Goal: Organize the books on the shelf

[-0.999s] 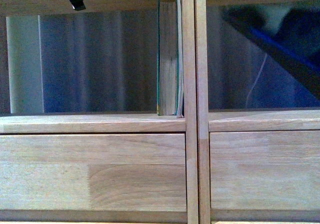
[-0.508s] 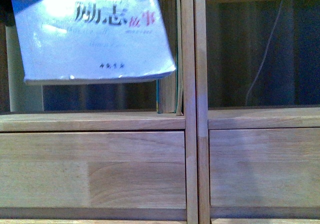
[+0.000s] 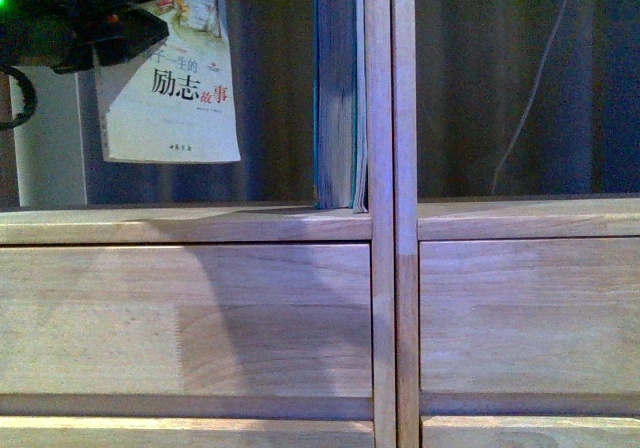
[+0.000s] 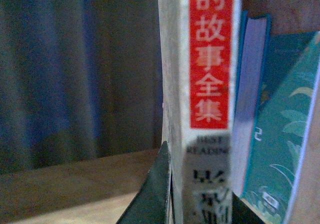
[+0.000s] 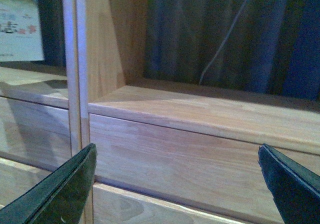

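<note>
Left gripper (image 4: 197, 204) is clamped on the thin white-spined paperback with red print (image 3: 170, 98), holding it clear above the board in the left compartment of the light wooden bookcase (image 3: 380, 268), left of the upright teal-covered book (image 3: 338, 98). Right gripper (image 5: 177, 184) is spread wide, holding nothing.

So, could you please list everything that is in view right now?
held book: one, pale cover, white spine with red label, held up at the left compartment.
standing books: two, teal, upright against the centre divider.
shelf: one, light wood, two compartments above drawer fronts.
cable: one, white, behind the right compartment.
curtain: one, dark blue, behind the shelf.
left gripper: one, dark, shut on the held book.
right gripper: one, dark, open, before the right column.
</note>
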Controlling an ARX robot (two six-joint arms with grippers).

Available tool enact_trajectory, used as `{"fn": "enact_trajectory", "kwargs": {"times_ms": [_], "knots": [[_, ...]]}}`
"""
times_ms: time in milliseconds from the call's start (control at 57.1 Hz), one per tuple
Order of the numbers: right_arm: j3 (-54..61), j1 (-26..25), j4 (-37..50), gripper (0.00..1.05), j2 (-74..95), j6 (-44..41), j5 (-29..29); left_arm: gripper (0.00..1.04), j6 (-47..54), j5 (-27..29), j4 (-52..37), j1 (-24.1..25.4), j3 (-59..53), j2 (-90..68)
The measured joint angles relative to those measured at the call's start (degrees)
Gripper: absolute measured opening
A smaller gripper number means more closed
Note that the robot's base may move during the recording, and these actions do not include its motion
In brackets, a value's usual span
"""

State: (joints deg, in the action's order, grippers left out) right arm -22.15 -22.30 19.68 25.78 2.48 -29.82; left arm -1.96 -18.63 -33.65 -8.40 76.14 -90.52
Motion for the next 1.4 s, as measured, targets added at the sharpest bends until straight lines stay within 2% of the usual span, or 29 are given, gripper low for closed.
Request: {"fn": "enact_trajectory", "kwargs": {"times_ms": [228,403,701,1139,1402], "knots": [[0.1,0.5,-0.2,0.98,-0.9,-0.9,0.2,0.07,8.2,4.0,0.1,-3.5,8.2,-8.2],[0.1,0.5,-0.2,0.98,-0.8,-1.1,0.2,0.07,12.6,3.9,-2.1,-6.2,10.2,-12.9],[0.1,0.5,-0.2,0.98,-0.8,-1.1,0.3,0.07,13.0,9.5,-4.7,-7.3,13.3,-19.3],[0.1,0.5,-0.2,0.98,-0.8,-1.1,0.3,0.07,16.9,12.3,-5.3,-9.3,15.5,-21.3],[0.1,0.5,-0.2,0.98,-0.8,-1.1,0.3,0.07,18.0,18.4,-4.5,-10.7,19.9,-24.0]]}}
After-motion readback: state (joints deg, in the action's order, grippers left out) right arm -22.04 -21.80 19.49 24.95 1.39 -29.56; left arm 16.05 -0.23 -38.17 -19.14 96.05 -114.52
